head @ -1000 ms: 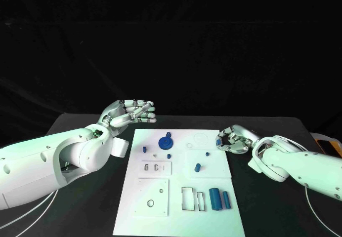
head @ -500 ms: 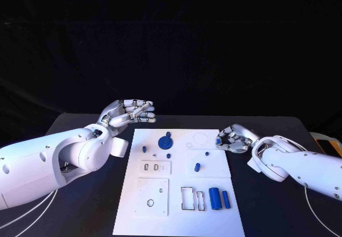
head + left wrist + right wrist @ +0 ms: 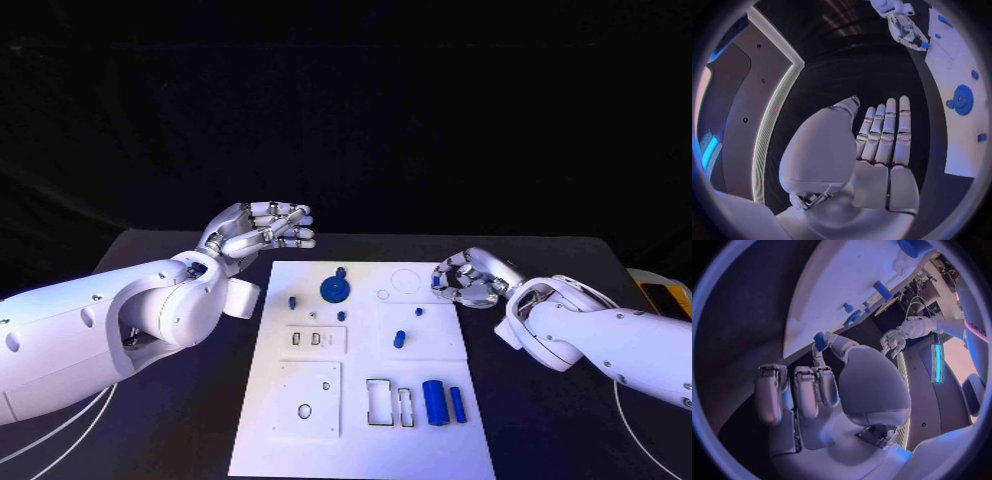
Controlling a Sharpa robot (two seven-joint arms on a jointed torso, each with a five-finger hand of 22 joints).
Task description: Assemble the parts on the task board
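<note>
At the right edge of the task board: my right hand (image 3: 469,280) hovers close to the far right corner of the task board (image 3: 296,400) and pinches a small blue part (image 3: 820,340) between the thumb and one finger. The other fingers (image 3: 807,390) are curled beside.
Reason for this hold: I judge that the part is being carried to its seat on the board.
Beyond the far left corner: my left hand (image 3: 267,228) is raised over the bench (image 3: 562,255), released and empty, probably to keep out of the way.
On the board: a blue gear (image 3: 335,290) lies toward the far edge, and two blue cylinders (image 3: 433,403) lie by the near right corner.
Right wrist view: it shows the pinch plainly, and the head view also shows the part.
Left wrist view: my left fingers (image 3: 889,125) are straight and side by side, and from the head they look straight too.
</note>
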